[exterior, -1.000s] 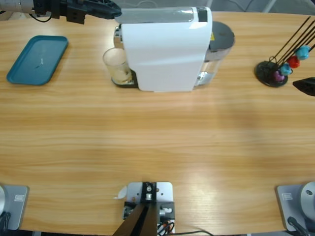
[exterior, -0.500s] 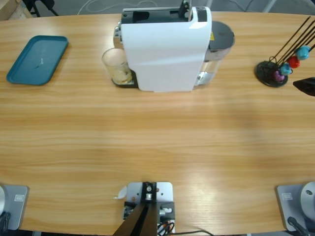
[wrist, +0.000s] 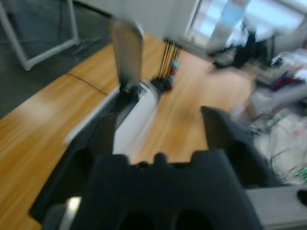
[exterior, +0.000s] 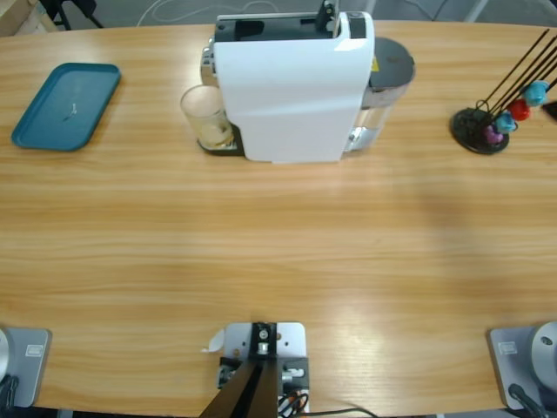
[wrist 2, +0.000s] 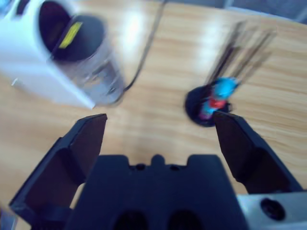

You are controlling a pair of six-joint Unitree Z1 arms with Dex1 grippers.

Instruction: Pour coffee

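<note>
Coffee: shallow tan pool in the bottom of the clear glass, at about 11 o'clock on the table.
Glass: upright on the drip stand, touching the 9 o'clock side of the white machine.
Machine lid: lever raised at the top, standing upright in the left wrist view.
Left gripper: jaws spread apart, empty, higher than the machine, off to its left, and looking along its length; not visible in the high view.
Right gripper: jaws wide apart, empty, hovering to the right of the capsule stand, not touching it.
Capsule stand: at 2 o'clock, thin rods fanning outward, coloured capsules near its base.
Teal tray: empty, at 10 o'clock, well apart from the glass.
Risk, glass: thin, clear and close against the machine; an off-centre closing jaw could likely tip it or knock it off the stand and spill the coffee.
Risk, lever: upright and ahead of the left gripper; a low pass could probably catch it.
Risk, rods: close to the right gripper; a sideways swing could likely snag them and topple the stand.
Risk, pour: little liquid, so a fast tilt could probably slosh it past the rim.
</note>
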